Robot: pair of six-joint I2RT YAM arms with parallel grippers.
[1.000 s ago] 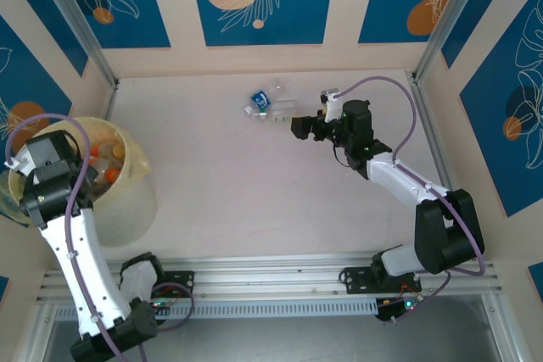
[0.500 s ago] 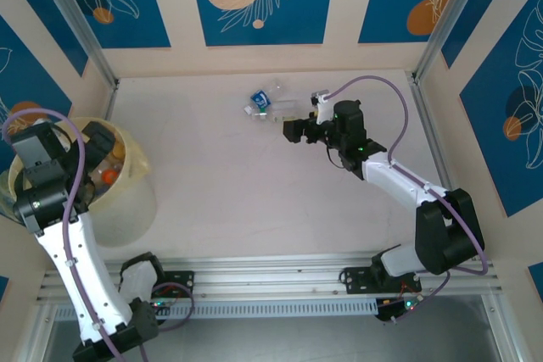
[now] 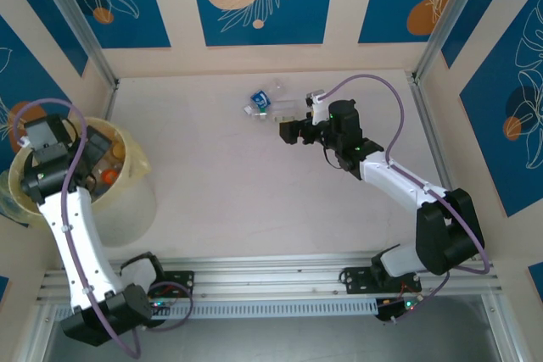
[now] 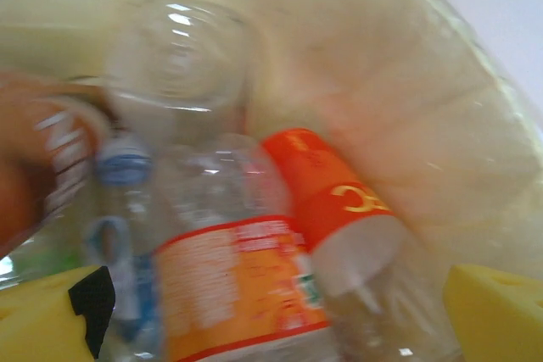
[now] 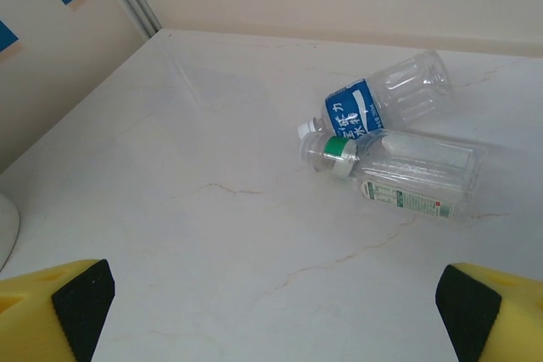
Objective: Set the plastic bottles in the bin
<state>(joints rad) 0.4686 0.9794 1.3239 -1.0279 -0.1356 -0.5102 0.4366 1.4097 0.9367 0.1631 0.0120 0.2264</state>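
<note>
Two plastic bottles lie side by side on the table at the back: one with a blue label (image 3: 261, 100) (image 5: 380, 100), one with a green cap (image 3: 284, 113) (image 5: 405, 172). My right gripper (image 3: 288, 131) (image 5: 276, 321) is open just short of them, nothing between its fingers. My left gripper (image 3: 95, 148) (image 4: 271, 328) hangs open over the pale yellow bin (image 3: 131, 201) (image 4: 416, 108). Several bottles lie inside, among them an orange-labelled one (image 4: 237, 286), a red-labelled one (image 4: 327, 201) and a clear one (image 4: 182, 65). No bottle is gripped.
Patterned blue and cream walls with metal corner posts (image 3: 437, 19) close the table at the back and sides. An aluminium rail (image 3: 271, 281) runs along the near edge. The pale tabletop (image 3: 237, 192) stretches between bin and bottles.
My left gripper finished opening and its wrist shifted over the bin. My right gripper slid left, closer to the two bottles on the table.
</note>
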